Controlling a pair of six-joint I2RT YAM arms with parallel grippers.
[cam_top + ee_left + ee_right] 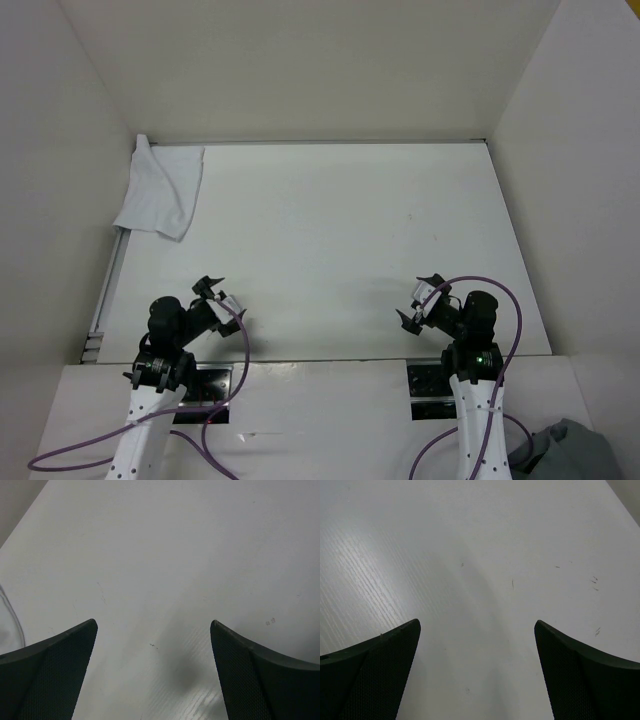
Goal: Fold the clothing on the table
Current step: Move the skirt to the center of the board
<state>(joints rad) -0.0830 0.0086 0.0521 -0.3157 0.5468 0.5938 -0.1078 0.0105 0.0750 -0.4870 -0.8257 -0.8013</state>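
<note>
The clothing (160, 189) is a small white wrinkled piece of fabric lying in the far left corner of the table (340, 240), one edge over the left rail. My left gripper (222, 300) hovers open near the table's front left, far from the clothing. Open as well, my right gripper (422, 298) sits near the front right. In the left wrist view the left gripper (154, 625) has only bare tabletop between its fingers. The right wrist view likewise shows the right gripper (477, 624) with nothing in it.
A metal rail (106, 290) runs along the table's left edge. White walls enclose the table on the left, back and right. A grey-blue cloth bundle (565, 452) lies off the table at the bottom right, beside the right arm's base. Purple cables trail from both arms.
</note>
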